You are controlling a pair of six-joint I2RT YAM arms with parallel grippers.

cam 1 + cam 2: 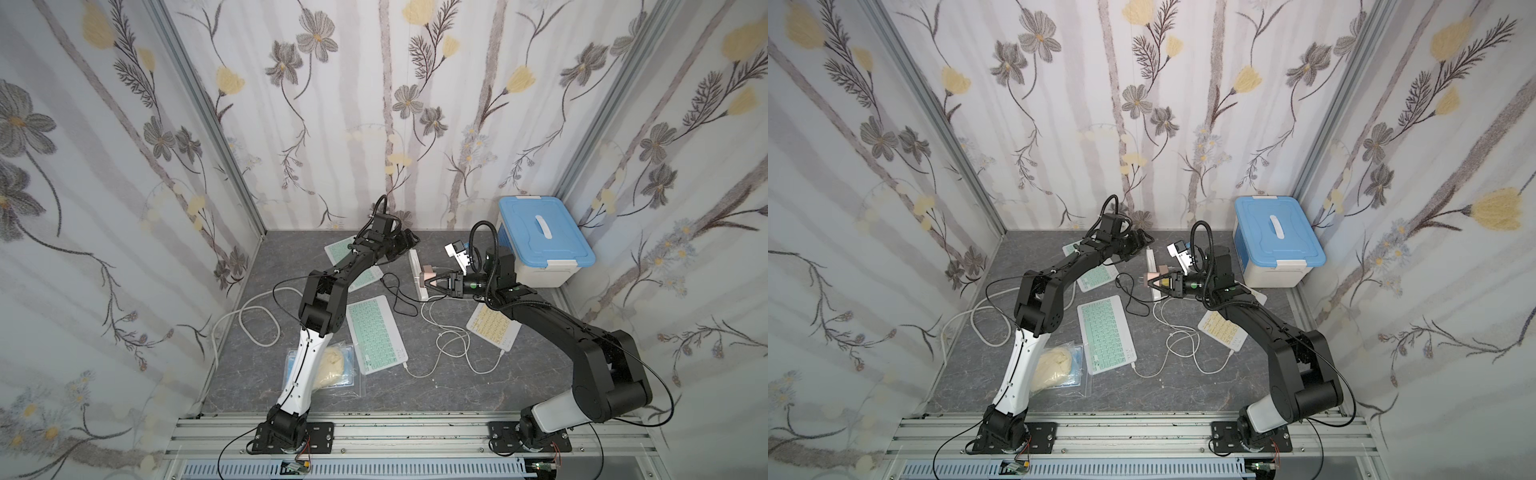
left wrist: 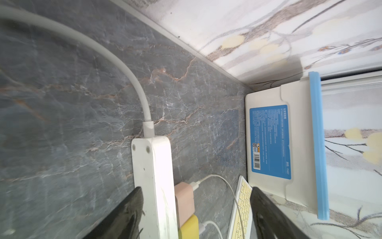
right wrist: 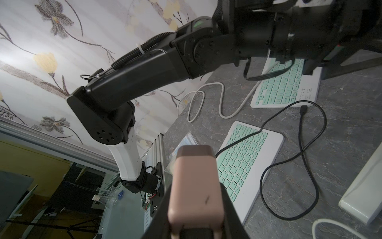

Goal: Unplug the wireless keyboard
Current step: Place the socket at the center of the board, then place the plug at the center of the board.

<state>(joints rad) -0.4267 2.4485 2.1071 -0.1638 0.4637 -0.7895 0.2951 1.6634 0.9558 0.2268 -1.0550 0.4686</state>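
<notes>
Aluminium rail (image 1: 415,432) runs along the bottom edge of both top views, with both arm bases bolted to it. Grey marble-pattern desk (image 1: 519,374) lies beyond.

Keyboards, three on the desk:
- mint keyboard (image 1: 376,334), flat, just left of centre; a white cable (image 1: 417,375) is plugged into its near right corner.
- second mint keyboard (image 1: 337,250), higher in frame, mostly under the left arm.
- yellow keyboard (image 1: 492,328), right of centre, partly under the right arm, with a white lead at its corner.

Power strip (image 1: 417,266), upper centre, stands on its long edge between the two arm ends. Its thick white cord (image 1: 253,311) loops off to the left.

Left fingers (image 2: 126,215): spread wide and holding nothing, straddling the strip near its cord end. One is just beside the strip's screw-holed back, the other well clear. A plugged pink adapter (image 2: 184,193) and a yellow adapter (image 2: 189,227) sit against the strip's other face.

Right fingers (image 3: 231,221): closed on a held pink adapter (image 3: 196,186). Its far face is in free air, apart from the strip.

Black cable connector (image 3: 303,108) lies loose on the desk just beside the second mint keyboard.

Blue-lidded box (image 1: 540,237) at upper right. Clear bag (image 1: 332,368) with a cream lump at lower left of centre.
</notes>
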